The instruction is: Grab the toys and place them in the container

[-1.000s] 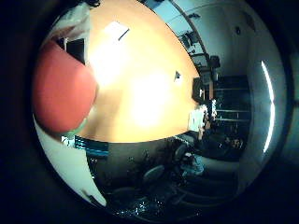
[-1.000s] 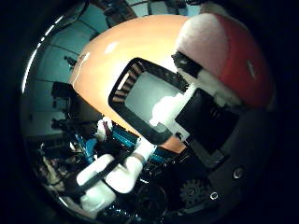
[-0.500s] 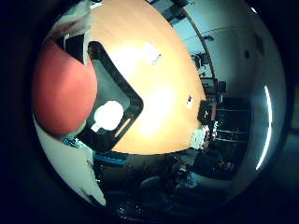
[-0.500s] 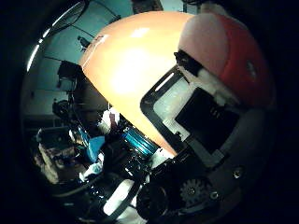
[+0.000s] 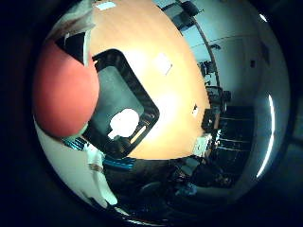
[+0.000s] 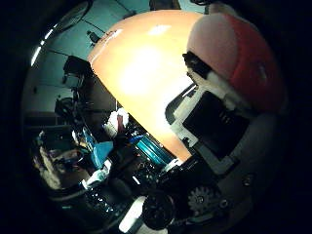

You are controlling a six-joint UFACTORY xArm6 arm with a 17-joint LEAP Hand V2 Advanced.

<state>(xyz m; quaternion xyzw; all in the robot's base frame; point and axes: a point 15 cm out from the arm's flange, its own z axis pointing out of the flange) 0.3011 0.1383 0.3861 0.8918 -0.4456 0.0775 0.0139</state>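
The robot's white and black hand (image 6: 229, 146) has its fingers curled round a soft red and white toy (image 5: 64, 94), at the left of the little finger view. The black tray-like container (image 5: 147, 101) sits mid-frame on the orange wooden table (image 5: 142, 38), with a white thing (image 5: 125, 122) inside. Best move the toy right over the tray before letting go. I can't tell what toy it is.

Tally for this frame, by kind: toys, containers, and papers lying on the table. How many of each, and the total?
Toys: 2, a red toy held in the hand and a white toy in the container
Containers: 1, the black container
Papers on the table: at least 2, white sheets
Total: at least 5
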